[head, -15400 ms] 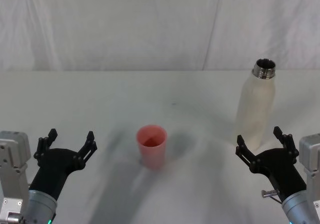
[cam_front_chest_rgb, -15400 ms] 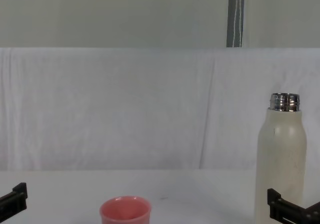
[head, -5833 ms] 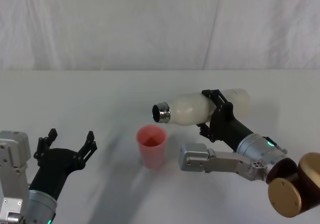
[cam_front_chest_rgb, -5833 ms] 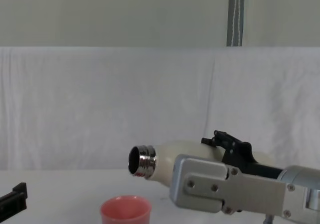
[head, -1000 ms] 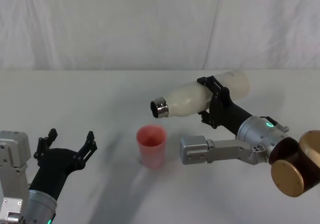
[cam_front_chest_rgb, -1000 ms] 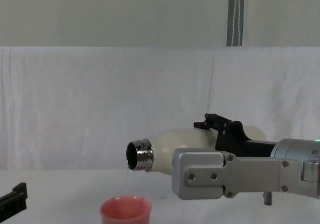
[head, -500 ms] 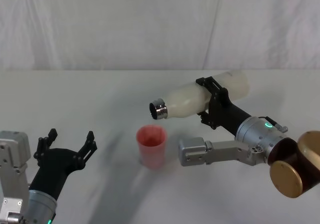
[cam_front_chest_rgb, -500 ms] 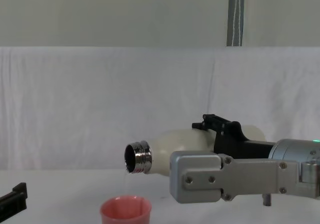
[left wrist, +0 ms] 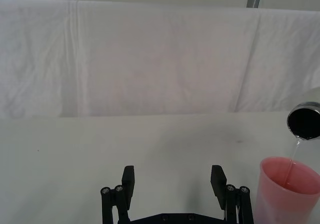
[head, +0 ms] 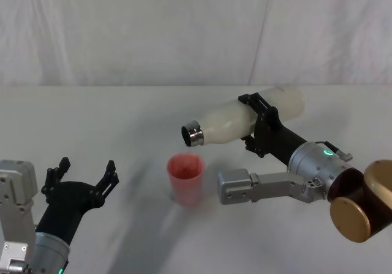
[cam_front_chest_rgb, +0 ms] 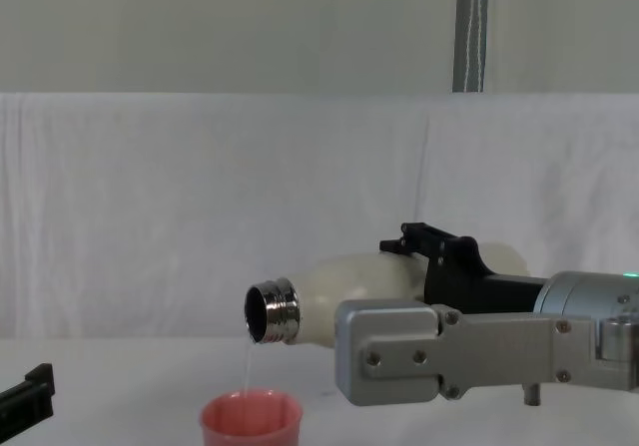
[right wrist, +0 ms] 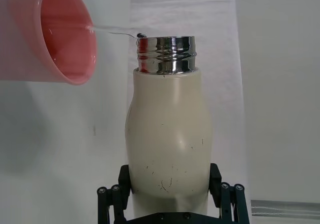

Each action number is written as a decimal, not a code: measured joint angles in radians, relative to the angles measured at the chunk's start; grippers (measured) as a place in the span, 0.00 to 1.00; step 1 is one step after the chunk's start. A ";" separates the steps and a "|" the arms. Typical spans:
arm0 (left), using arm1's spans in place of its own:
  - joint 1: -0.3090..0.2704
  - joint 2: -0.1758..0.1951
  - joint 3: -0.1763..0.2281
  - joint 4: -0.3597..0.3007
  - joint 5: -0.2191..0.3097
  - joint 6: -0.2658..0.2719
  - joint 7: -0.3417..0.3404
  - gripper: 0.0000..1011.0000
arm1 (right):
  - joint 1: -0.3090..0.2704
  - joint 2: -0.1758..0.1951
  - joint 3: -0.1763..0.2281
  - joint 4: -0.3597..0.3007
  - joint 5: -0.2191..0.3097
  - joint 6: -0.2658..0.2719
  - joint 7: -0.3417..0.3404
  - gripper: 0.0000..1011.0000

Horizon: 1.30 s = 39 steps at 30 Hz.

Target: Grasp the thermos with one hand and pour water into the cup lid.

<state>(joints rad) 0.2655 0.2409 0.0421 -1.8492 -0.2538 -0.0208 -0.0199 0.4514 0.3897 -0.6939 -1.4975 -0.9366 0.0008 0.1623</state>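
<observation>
Right end effector [head: 256, 125] round tilted thermos [head: 248, 122] — thin stream into cup lid [head: 185, 178].

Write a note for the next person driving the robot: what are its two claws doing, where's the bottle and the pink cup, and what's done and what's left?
Right gripper: shut on the cream-white matte thermos, held tipped above the table, steel neck over the small pink cup lid.
Left gripper: open, parked low at the robot's left.
Done: thermos grasped, lifted, tilted; a thin stream of water is running into the cup lid.
Left: finish pouring, tip the thermos upright, set it down.
</observation>
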 joint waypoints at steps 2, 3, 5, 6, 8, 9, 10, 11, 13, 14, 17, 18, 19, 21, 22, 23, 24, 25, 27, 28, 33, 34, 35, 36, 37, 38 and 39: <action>0.000 0.000 0.000 0.000 0.000 0.000 0.000 0.99 | 0.000 0.000 0.000 -0.001 0.000 0.000 0.000 0.94; 0.000 0.000 0.000 0.000 0.000 0.000 0.000 0.99 | 0.000 0.001 0.000 -0.003 0.000 0.001 0.000 0.94; 0.000 0.000 0.000 0.000 0.000 0.000 0.000 0.99 | 0.000 0.001 0.000 -0.005 0.000 0.001 0.000 0.94; 0.000 0.000 0.000 0.000 0.000 0.000 0.000 0.99 | 0.000 0.001 0.000 -0.005 0.000 0.001 0.000 0.94; 0.000 0.000 0.000 0.000 0.000 0.000 0.000 0.99 | -0.001 0.002 0.000 -0.005 0.000 0.001 0.000 0.94; 0.000 0.000 0.000 0.000 0.000 0.000 0.000 0.99 | -0.001 0.002 0.000 -0.006 0.000 0.001 0.000 0.94; 0.000 0.000 0.000 0.000 0.000 0.000 0.000 0.99 | -0.001 0.002 0.000 -0.006 0.001 0.000 0.000 0.94; 0.000 0.000 0.000 0.000 0.000 0.000 0.000 0.99 | -0.001 0.002 0.001 -0.006 0.001 0.000 0.000 0.94; 0.000 0.000 0.000 0.000 0.000 0.000 0.000 0.99 | -0.002 0.002 0.001 -0.006 0.002 -0.001 0.000 0.94; 0.000 0.000 0.000 0.000 0.000 0.000 0.000 0.99 | -0.002 0.002 0.001 -0.006 0.002 -0.001 0.000 0.94; 0.000 0.000 0.000 0.000 0.000 0.000 0.000 0.99 | -0.002 0.003 0.001 -0.006 0.002 -0.002 0.000 0.94; 0.000 0.000 0.000 0.000 0.000 0.000 0.000 0.99 | -0.002 0.003 0.001 -0.006 0.002 -0.002 0.000 0.94; 0.000 0.000 0.000 0.000 0.000 0.000 0.000 0.99 | -0.002 0.004 0.001 -0.006 0.002 -0.002 0.000 0.94; 0.000 0.000 0.000 0.000 0.000 0.000 0.000 0.99 | -0.002 0.005 0.001 -0.007 0.002 -0.002 0.001 0.94; 0.000 0.000 0.000 0.000 0.000 0.000 0.000 0.99 | -0.002 0.005 0.001 -0.007 0.002 -0.002 0.001 0.94; 0.000 0.000 0.000 0.000 0.000 0.000 0.000 0.99 | -0.002 0.005 0.001 -0.007 0.002 -0.002 0.001 0.94; 0.000 0.000 0.000 0.000 0.000 0.000 0.000 0.99 | -0.002 0.005 0.001 -0.007 0.002 -0.002 0.001 0.94; 0.000 0.000 0.000 0.000 0.000 0.000 0.000 0.99 | -0.002 0.005 0.001 -0.007 0.002 -0.002 0.001 0.94; 0.000 0.000 0.000 0.000 0.000 0.000 0.000 0.99 | -0.003 0.005 0.001 -0.007 0.002 -0.002 0.001 0.94; 0.000 0.000 0.000 0.000 0.000 0.000 0.000 0.99 | -0.003 0.005 0.001 -0.007 0.002 -0.002 0.001 0.94; 0.000 0.000 0.000 0.000 0.000 0.000 0.000 0.99 | -0.003 0.005 0.002 -0.007 0.002 -0.001 0.003 0.94; 0.000 0.000 0.000 0.000 0.000 0.000 0.000 0.99 | -0.004 0.005 0.002 -0.007 0.002 -0.001 0.004 0.94; 0.000 0.000 0.000 0.000 0.000 0.000 0.000 0.99 | -0.004 0.006 0.003 -0.007 0.002 0.000 0.004 0.94; 0.000 0.000 0.000 0.000 0.000 0.000 0.000 0.99 | -0.004 0.006 0.003 -0.008 0.002 0.000 0.005 0.94; 0.000 0.000 0.000 0.000 0.000 0.000 0.000 0.99 | -0.003 0.007 0.003 -0.008 0.002 0.000 0.006 0.94; 0.000 0.000 0.000 0.000 0.000 0.000 0.000 0.99 | -0.003 0.007 0.003 -0.008 0.002 0.001 0.007 0.94; 0.000 0.000 0.000 0.000 0.000 0.000 0.000 0.99 | -0.003 0.007 0.003 -0.008 0.001 0.001 0.007 0.94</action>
<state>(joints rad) 0.2655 0.2410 0.0421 -1.8492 -0.2539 -0.0208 -0.0199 0.4484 0.3972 -0.6908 -1.5056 -0.9352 0.0018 0.1693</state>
